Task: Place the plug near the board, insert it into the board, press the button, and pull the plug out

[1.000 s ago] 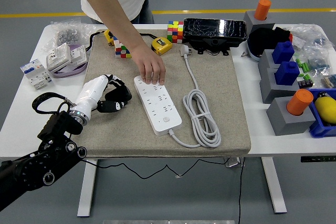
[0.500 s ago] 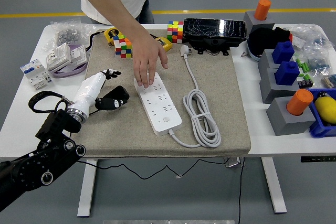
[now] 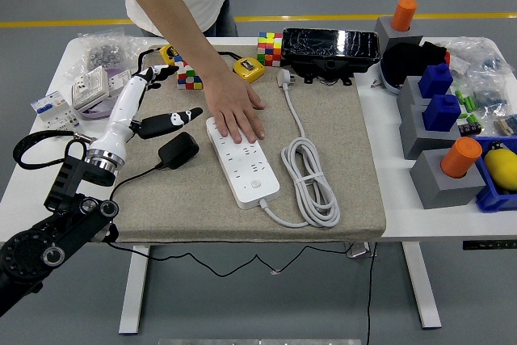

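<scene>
Beige matting (image 3: pixel 339 159) carries the black plug (image 3: pixel 179 149) beside my spread, empty left hand (image 3: pixel 157 98); I have set it down and am drawing the hand back from it.

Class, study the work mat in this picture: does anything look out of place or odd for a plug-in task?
Yes. The black plug adapter lies loose on the beige mat, left of the white power strip, not in the robot's left hand, which is open above it. A person's hand rests on the strip's far end.
</scene>
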`<act>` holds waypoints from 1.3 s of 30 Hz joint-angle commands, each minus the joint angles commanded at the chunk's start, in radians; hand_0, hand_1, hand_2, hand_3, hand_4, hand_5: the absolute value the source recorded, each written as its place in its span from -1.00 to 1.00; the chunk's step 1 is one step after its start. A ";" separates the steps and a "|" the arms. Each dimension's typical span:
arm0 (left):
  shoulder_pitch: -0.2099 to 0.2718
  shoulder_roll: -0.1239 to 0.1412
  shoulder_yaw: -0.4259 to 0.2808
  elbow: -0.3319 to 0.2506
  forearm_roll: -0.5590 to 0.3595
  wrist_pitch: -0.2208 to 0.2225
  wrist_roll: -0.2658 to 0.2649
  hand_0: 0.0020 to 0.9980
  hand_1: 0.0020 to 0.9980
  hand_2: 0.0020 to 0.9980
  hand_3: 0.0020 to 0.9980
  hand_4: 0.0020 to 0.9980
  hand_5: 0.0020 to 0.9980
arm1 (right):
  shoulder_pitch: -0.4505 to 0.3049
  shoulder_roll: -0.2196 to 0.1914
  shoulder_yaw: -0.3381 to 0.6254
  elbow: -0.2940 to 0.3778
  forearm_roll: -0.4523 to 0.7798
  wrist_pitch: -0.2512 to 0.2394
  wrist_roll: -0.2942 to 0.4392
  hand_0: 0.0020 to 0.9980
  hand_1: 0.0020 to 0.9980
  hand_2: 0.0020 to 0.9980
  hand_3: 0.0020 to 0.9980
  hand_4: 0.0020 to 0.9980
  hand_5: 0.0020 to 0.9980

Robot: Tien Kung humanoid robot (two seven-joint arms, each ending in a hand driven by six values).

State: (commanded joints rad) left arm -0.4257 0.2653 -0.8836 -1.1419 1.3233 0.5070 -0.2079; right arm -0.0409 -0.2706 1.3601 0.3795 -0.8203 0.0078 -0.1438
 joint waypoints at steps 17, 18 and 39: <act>0.031 0.004 -0.033 -0.005 -0.156 -0.002 -0.029 0.39 0.46 0.44 0.51 0.82 -0.25 | -0.002 -0.006 -0.009 0.001 0.000 -0.001 0.001 0.05 0.25 0.18 0.07 0.75 -0.19; 0.034 0.001 -0.040 -0.005 -0.155 -0.003 -0.027 0.39 0.46 0.44 0.51 0.82 -0.25 | -0.002 -0.004 -0.005 0.001 -0.001 -0.001 0.001 0.05 0.25 0.18 0.07 0.75 -0.19; 0.049 -0.007 -0.094 -0.004 -0.189 -0.010 -0.022 0.36 0.44 0.43 0.50 0.78 -0.26 | -0.006 0.004 0.009 0.000 -0.003 -0.001 0.000 0.06 0.26 0.19 0.07 0.75 -0.19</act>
State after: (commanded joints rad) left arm -0.3763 0.2586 -0.9776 -1.1463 1.1342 0.4968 -0.2303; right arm -0.0464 -0.2666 1.3695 0.3792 -0.8231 0.0064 -0.1434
